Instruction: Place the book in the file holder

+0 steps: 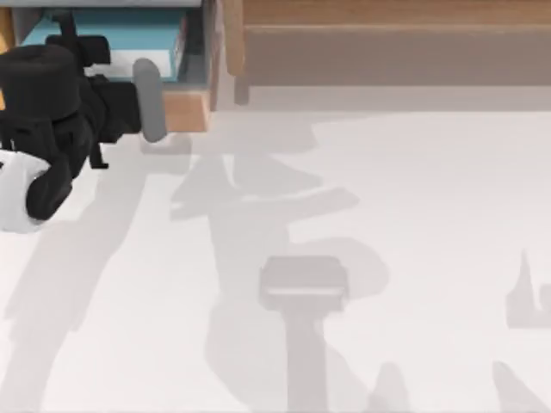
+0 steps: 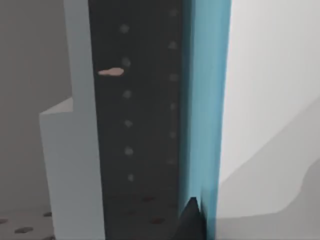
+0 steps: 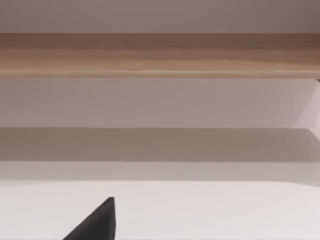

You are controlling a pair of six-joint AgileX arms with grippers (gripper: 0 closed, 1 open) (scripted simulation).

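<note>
The left pincer (image 1: 138,64) is at the far left corner of the desk (image 1: 362,215), reaching over the file holder (image 1: 185,110). In the left wrist view one dark fingertip (image 2: 192,217) lies against the blue cover of the book (image 2: 205,100), so the pincer seems to be grasping the book, but I cannot tell for sure whether the fingers are clenched on it or already released.

The book (image 1: 112,39) is inside the file holder, between its grey walls and behind the light wooden front panel. In the wrist view the book stands upright, close beside the dark perforated inner wall (image 2: 140,125) of the holder. I cannot see whether its lower edge rests on the bottom.

By my judgement the main part of the task is almost done: the book is in its place. What is left is to let go of the book, if this is not done, and to draw the left arm up and away without pulling the book out.

The long brown wooden shelf (image 1: 387,43) stands just to the right of the holder. The right arm is parked; its fingertip (image 3: 95,220) looks toward this shelf (image 3: 160,55).
</note>
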